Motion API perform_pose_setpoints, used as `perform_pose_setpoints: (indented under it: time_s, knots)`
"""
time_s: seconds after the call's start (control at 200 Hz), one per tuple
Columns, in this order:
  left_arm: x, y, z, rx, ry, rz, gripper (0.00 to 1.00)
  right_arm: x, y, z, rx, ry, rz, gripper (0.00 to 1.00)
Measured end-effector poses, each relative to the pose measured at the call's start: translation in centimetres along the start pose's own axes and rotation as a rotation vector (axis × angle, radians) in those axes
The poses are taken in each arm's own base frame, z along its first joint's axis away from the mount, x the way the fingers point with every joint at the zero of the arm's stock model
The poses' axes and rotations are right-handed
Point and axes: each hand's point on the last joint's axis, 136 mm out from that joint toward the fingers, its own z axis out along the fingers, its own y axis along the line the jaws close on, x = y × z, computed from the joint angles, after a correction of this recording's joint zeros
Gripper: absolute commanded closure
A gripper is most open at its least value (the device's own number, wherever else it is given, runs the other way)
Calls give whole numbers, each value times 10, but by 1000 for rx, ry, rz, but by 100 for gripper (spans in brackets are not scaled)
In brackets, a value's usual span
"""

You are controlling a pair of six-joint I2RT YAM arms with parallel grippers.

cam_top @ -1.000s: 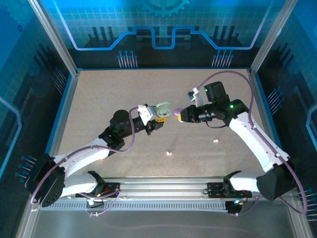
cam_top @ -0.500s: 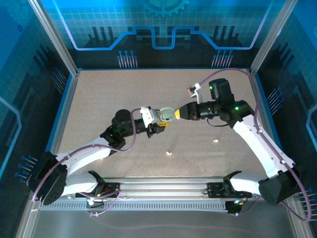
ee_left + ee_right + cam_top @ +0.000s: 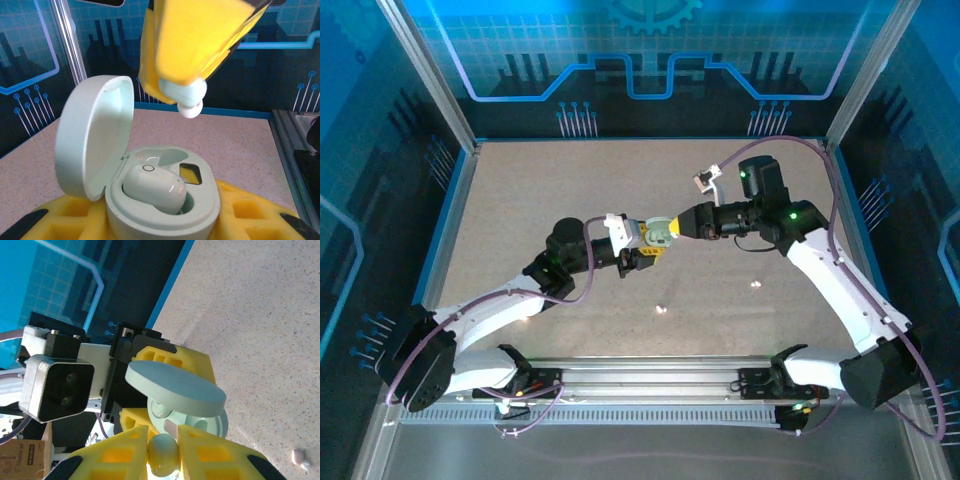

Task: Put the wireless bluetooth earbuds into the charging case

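My left gripper [image 3: 161, 226] is shut on the pale green charging case [image 3: 165, 210] and holds it off the table with its lid [image 3: 95, 135] swung open. One earbud [image 3: 152, 187] sits in the case's left socket. The socket beside it is empty. My right gripper [image 3: 164, 452] is shut on a second earbud [image 3: 164, 456], pinched between its yellow fingertips [image 3: 117, 455]. In the left wrist view that earbud [image 3: 187, 97] hangs just above the case, not touching it. From above, the right gripper [image 3: 669, 229] meets the left gripper [image 3: 645, 238] at the case [image 3: 658, 232].
Two small pale bits lie on the speckled tabletop, one [image 3: 662, 309] near the front middle and one [image 3: 756, 284] under the right arm; the latter may be the pale bit [image 3: 300, 457] low right in the right wrist view. Blue walls and metal posts enclose the table.
The right gripper has moved left with its earbud until it is over the open case. The left gripper has shifted the case slightly right and toward the near edge.
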Motion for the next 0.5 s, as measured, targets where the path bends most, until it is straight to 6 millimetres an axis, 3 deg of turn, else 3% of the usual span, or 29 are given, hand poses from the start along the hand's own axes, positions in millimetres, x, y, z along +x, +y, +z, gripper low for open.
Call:
perform_pose_setpoints:
  time_s: [0.5]
  knots:
    - [-3,-1,0,6,-5,-6,75,3,-7,16,-9,41,28,79]
